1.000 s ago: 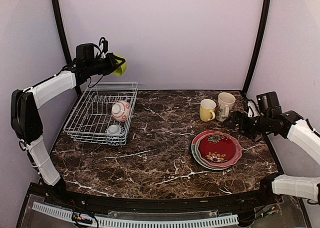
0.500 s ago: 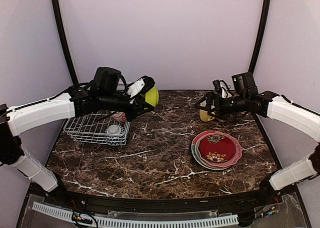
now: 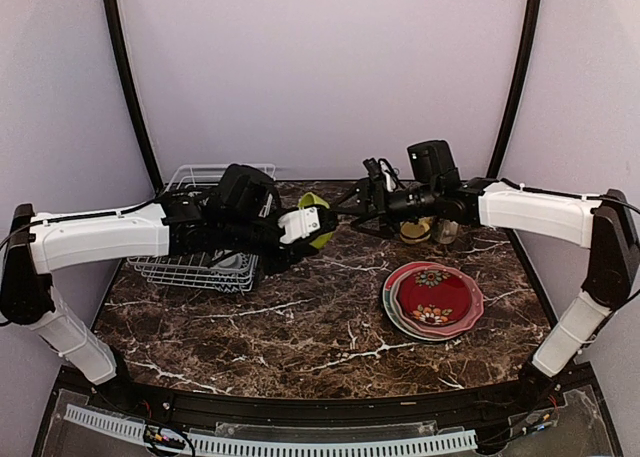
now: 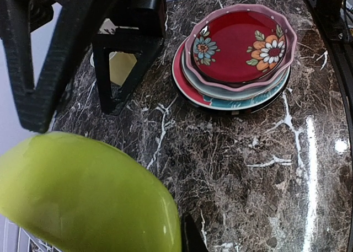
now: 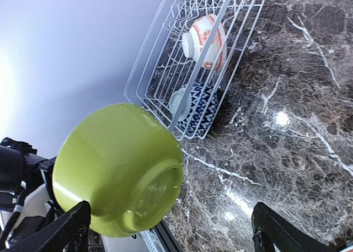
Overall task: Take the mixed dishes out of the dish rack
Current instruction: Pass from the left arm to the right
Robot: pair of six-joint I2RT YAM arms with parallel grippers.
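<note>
My left gripper (image 3: 308, 224) is shut on the rim of the lime-green bowl (image 3: 322, 231), holding it in the air over the middle of the table. In the left wrist view the bowl (image 4: 83, 191) fills the lower left, with one fingertip (image 4: 190, 238) beside it. My right gripper (image 3: 352, 205) is open, just right of the bowl. The bowl's (image 5: 121, 169) base faces it, near its left finger (image 5: 55, 235), not gripped. The dish rack (image 5: 165, 70) holds a red-and-white bowl (image 5: 205, 38) and a blue patterned bowl (image 5: 196, 106). My left arm hides much of the rack (image 3: 185, 270).
Stacked red floral plates (image 3: 432, 299) lie on the marble table (image 3: 320, 317) at the right, also in the left wrist view (image 4: 237, 53). A yellow mug (image 3: 415, 232) and a cream mug (image 3: 445, 232) stand behind my right arm. Walls close in the back and sides.
My left arm has carried the lime-green bowl from above the rack's back corner rightward and down to the table's middle. My right arm has swung left from beside the mugs to meet it.
</note>
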